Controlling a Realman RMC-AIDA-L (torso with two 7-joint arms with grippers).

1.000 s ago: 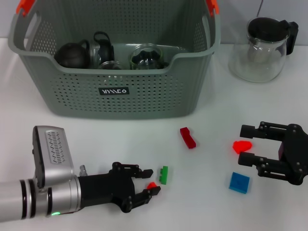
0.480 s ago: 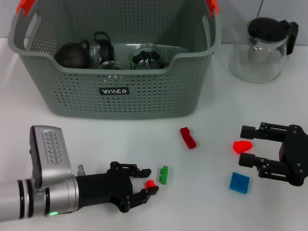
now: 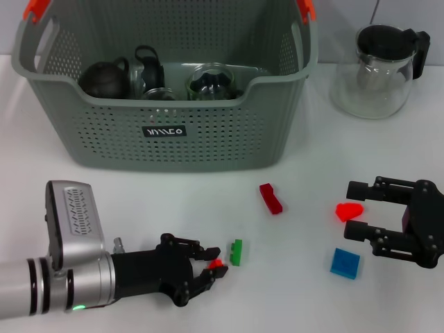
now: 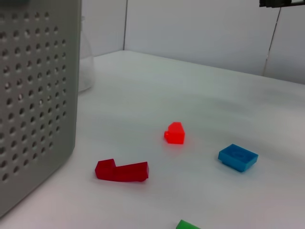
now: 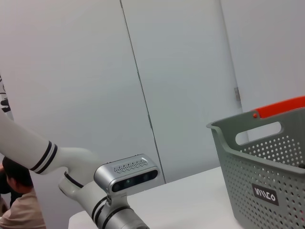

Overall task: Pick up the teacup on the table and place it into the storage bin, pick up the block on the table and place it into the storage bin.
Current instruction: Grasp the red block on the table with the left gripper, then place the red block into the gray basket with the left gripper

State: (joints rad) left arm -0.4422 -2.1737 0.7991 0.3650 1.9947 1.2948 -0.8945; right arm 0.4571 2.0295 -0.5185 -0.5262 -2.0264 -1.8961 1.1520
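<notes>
The grey-green storage bin (image 3: pixel 208 139) stands at the back, its perforated wall (image 4: pixel 33 95) close in the left wrist view. Inside it lie a dark pot (image 3: pixel 104 78) and glass cups (image 3: pixel 208 82); no teacup shows on the table. My left gripper (image 3: pixel 214 262) lies low at the front, its fingers closing around a small red block (image 3: pixel 216 264). A green block (image 3: pixel 236 252) sits just beside it. My right gripper (image 3: pixel 350 209) hovers part open above a bright red block (image 3: pixel 349 211) resting on the table.
A dark red block (image 3: pixel 270 198) lies mid-table and a blue block (image 3: pixel 345 263) lies near the right gripper. A glass jug with a black lid (image 3: pixel 378 69) stands at the back right. The bin's handle clips are orange-red (image 3: pixel 36 8).
The left gripper's fingers have drawn closer together around the small red block, which shifted slightly. The right arm has stayed still.
</notes>
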